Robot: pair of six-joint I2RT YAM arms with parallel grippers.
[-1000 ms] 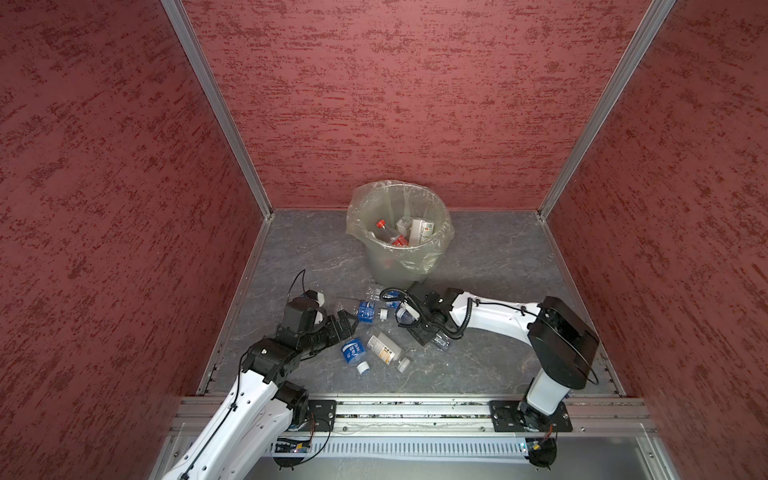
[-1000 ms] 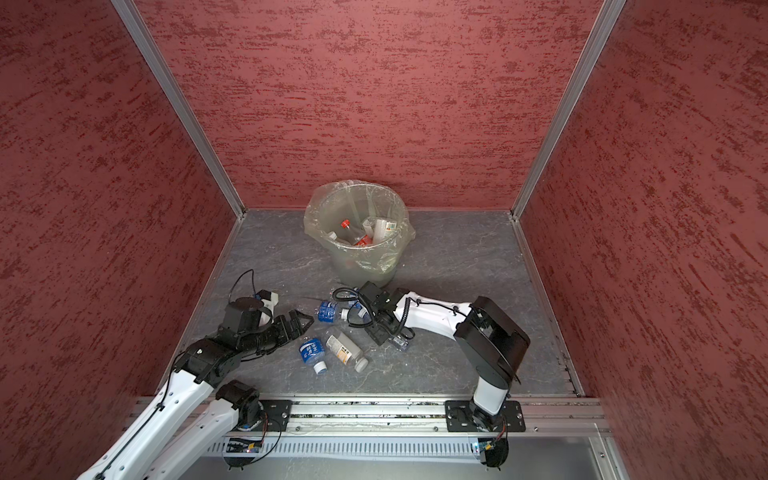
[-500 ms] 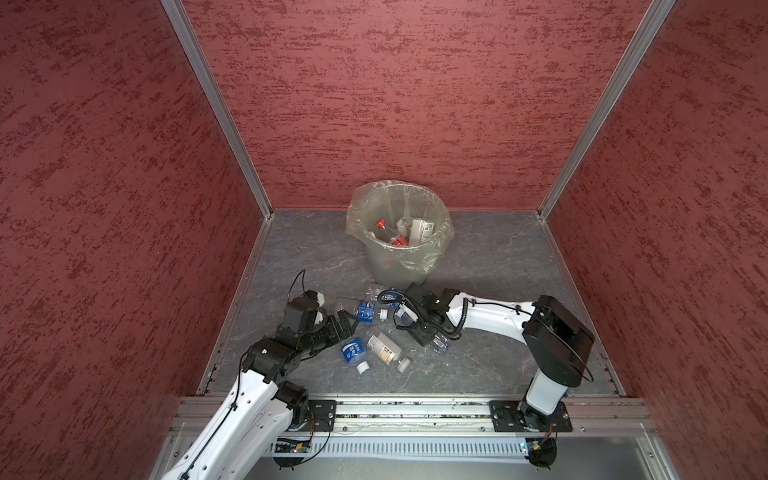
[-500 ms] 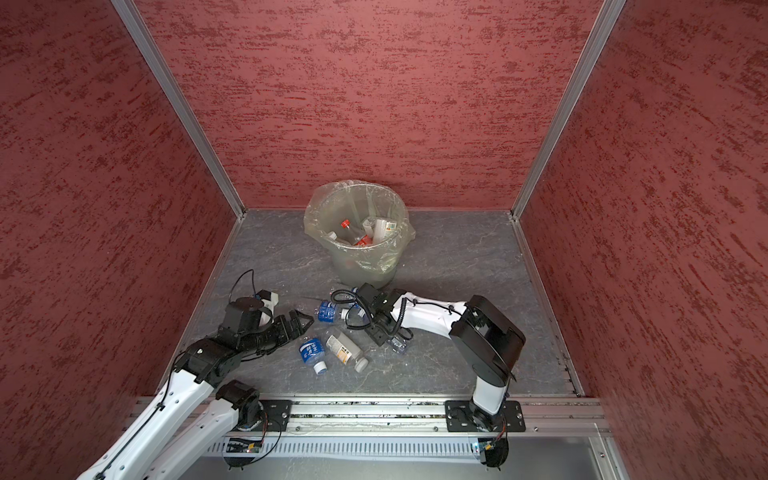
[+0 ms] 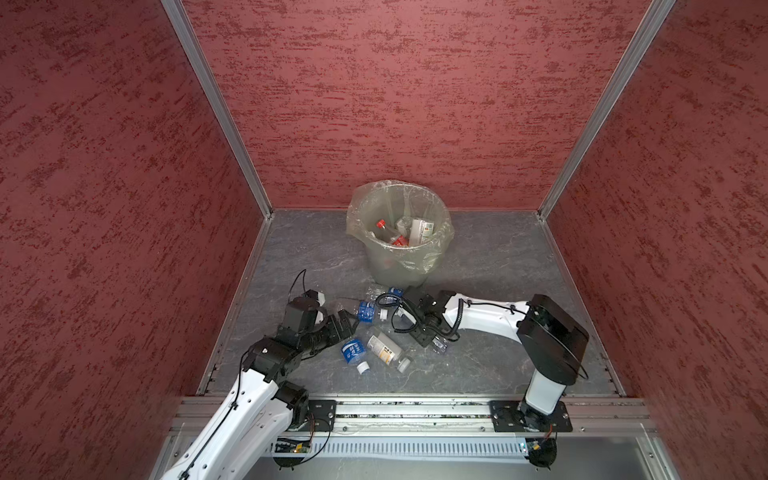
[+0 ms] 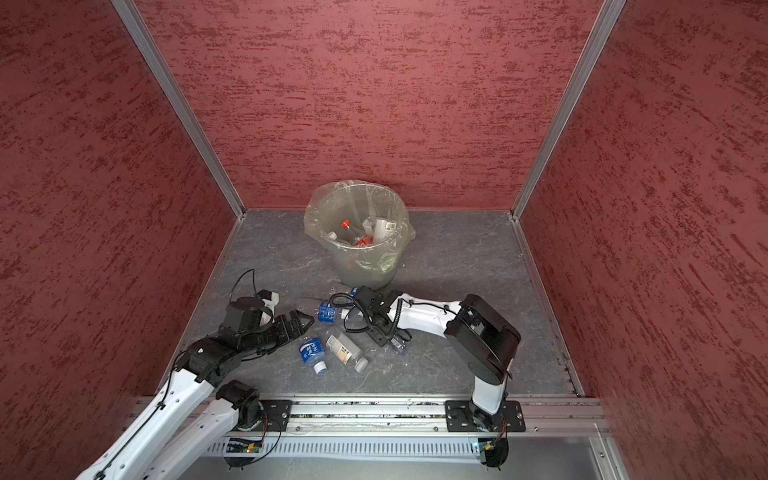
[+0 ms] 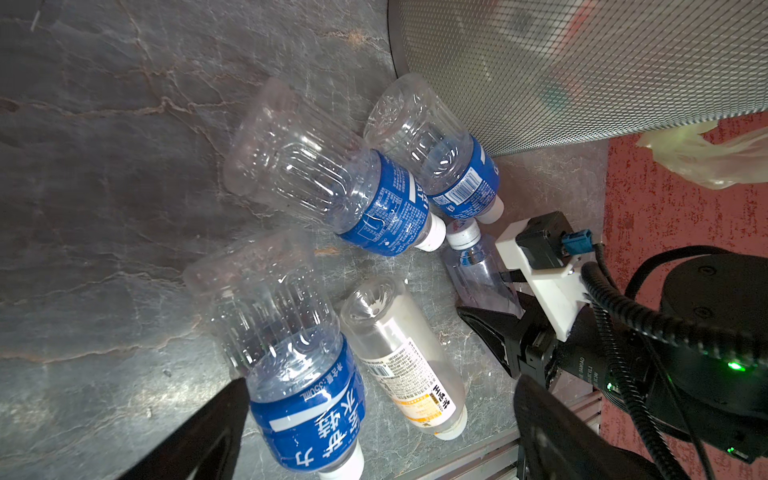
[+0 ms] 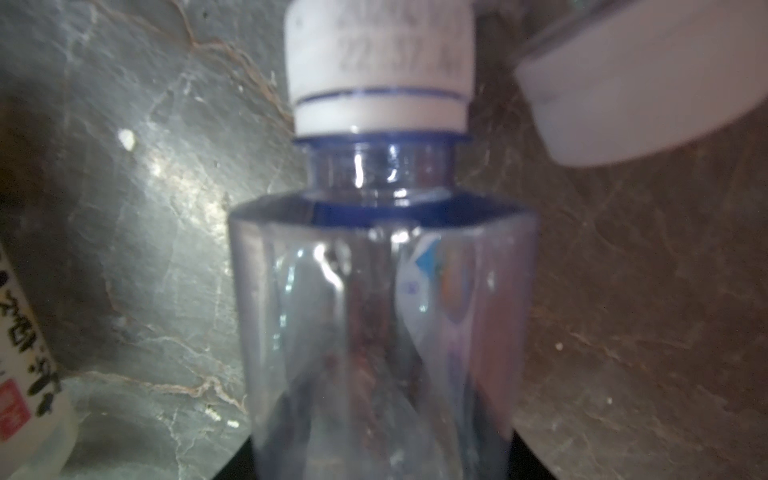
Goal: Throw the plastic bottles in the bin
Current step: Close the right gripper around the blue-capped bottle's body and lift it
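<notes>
grey desk (image 5: 498, 266) lies bare behind the right hand (image 8: 382, 453), which clamps a clear bottle (image 8: 382, 311), bin (image 5: 397, 266) close beside; left hand (image 7: 384, 380) spread wide, gripping nothing, bottles (image 7: 307, 395) just ahead

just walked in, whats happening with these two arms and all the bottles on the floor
Two robot arms are clearing the floor; the bin already holds several bottles. The right gripper is down at the floor, jaws against both sides of a clear white-capped bottle, not yet lifted. The left gripper is open and empty, poised by the nearest blue-labelled bottle. Nearby lie three more bottles.
</notes>
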